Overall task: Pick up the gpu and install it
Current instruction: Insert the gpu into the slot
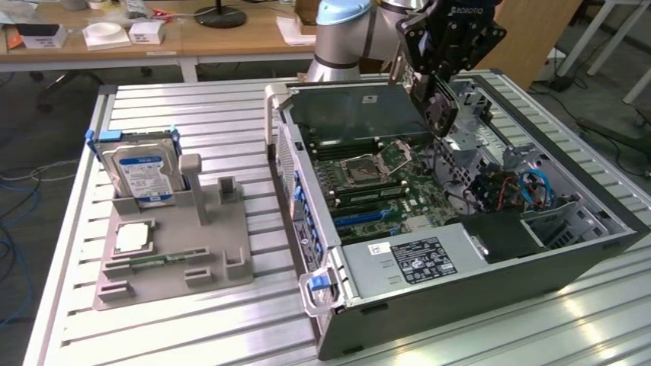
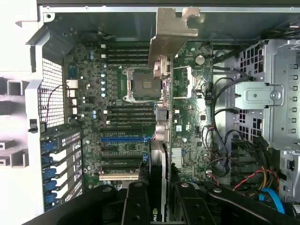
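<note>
Nearest me, the open computer case (image 1: 458, 305) lay on its side on the surface (image 1: 203, 328), motherboard (image 2: 117, 117) facing up for access. Farther back, above it, the jaws were clamped on the gpu (image 1: 437, 103), held edgewise, seemingly to suit a slot.

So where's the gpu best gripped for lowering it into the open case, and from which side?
By its upper long edge, from above, pinching the two flat faces. The gpu hangs on edge over the motherboard, a thin card that the end effector clamps that way now. This leaves its silver bracket and lower edge free.
</note>
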You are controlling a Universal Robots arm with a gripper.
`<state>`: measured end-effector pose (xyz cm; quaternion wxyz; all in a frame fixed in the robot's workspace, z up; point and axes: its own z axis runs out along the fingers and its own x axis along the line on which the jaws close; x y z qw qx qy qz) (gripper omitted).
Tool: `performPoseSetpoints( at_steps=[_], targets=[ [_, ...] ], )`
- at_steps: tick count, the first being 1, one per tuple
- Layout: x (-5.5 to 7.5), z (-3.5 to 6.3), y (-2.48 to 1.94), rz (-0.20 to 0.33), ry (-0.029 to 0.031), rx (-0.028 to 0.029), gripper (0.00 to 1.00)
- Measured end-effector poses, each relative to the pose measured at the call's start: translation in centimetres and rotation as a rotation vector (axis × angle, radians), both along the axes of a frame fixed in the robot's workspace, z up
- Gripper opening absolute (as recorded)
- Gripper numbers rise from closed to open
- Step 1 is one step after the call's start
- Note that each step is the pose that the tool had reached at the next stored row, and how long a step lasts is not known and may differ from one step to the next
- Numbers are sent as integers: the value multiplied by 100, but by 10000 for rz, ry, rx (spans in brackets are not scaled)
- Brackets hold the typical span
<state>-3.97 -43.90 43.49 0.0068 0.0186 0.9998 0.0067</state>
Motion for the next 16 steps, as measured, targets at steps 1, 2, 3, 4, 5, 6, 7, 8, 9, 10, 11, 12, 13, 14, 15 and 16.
performPoseSetpoints(
  at_steps=[1,2,3,4,5,6,7,8,9,10,11,12,13,14,15,16],
  targets=[
    [0,0,0,1,0,0,27],
    [0,0,0,1,0,0,27],
    [0,0,0,21,0,0,27],
    [0,0,0,118,0,0,27],
    [0,0,0,263,-1,0,27],
    [0,-1,0,448,-1,0,27],
    [0,-1,0,630,0,0,27],
    [0,-1,0,808,0,-1,27],
    [0,-2,0,990,0,-1,27],
    [0,-2,0,1164,0,-1,27],
    [0,-2,0,1350,0,-1,27],
    [0,-3,0,1522,-1,0,27],
    [0,-3,0,1689,0,0,27],
    [0,-7,0,1839,-2,7,27],
    [-1,-9,0,1975,-2,9,27],
    [-1,-11,0,2119,-1,10,27]
  ],
)
